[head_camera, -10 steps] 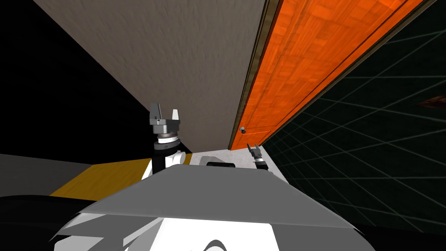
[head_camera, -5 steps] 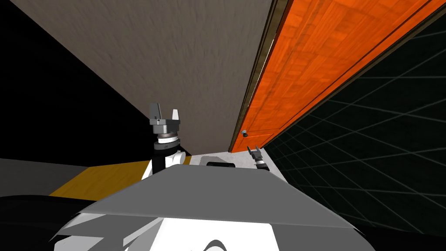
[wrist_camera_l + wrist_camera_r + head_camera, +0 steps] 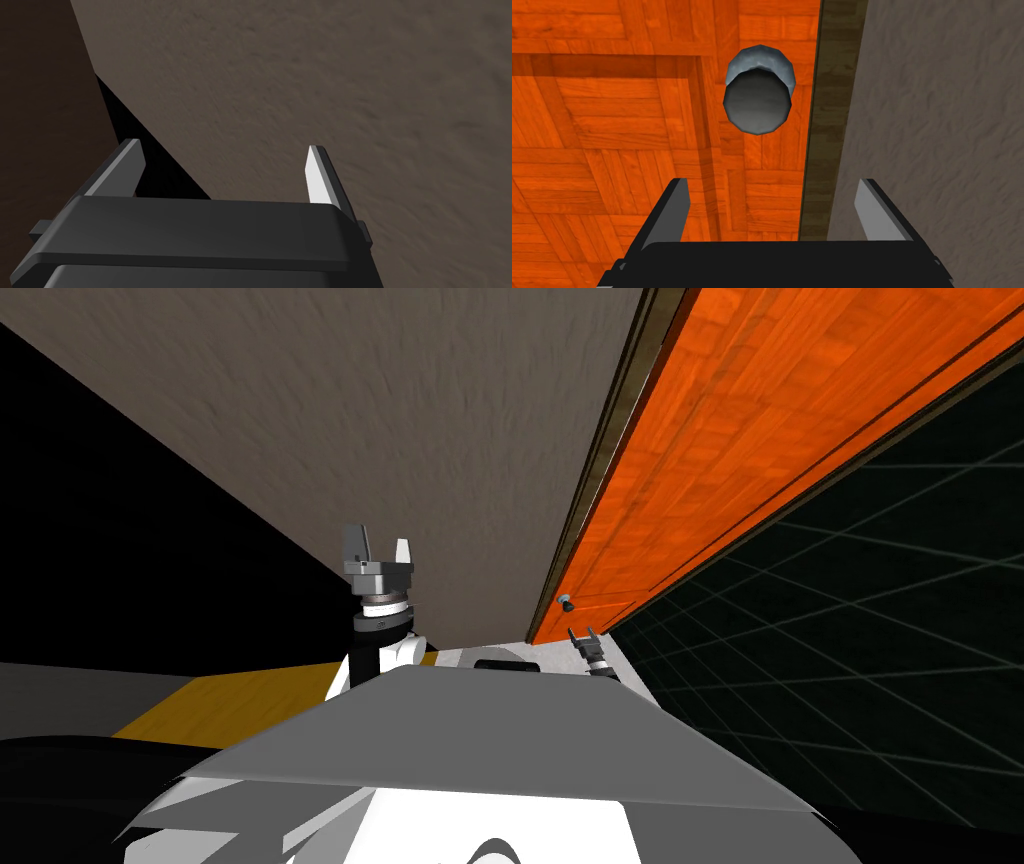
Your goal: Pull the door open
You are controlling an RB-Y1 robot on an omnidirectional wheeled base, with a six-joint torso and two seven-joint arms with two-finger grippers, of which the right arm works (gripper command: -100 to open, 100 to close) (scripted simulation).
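Taupe, rough-textured wall (image 3: 400, 418) spans far centre. Black area (image 3: 110, 518) lies beyond wall's left edge. Far right: dark surface with faint grid lines (image 3: 880, 588). Near floor: ochre patch (image 3: 230, 698) left of centre, grey floor (image 3: 60, 683) further left, pale grey strip (image 3: 470, 646) at wall's foot. In left wrist view, dark brown flat surface (image 3: 40, 100) stands beside wall. Light uneven.

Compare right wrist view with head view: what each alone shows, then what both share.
Right wrist alone: the knob's round front face, roughly centred ahead of the open right gripper. Head alone: the open left gripper before the grey wall, yellow floor, a black area, a dark gridded surface. Both: orange door, knob, brown frame, grey wall, right gripper.
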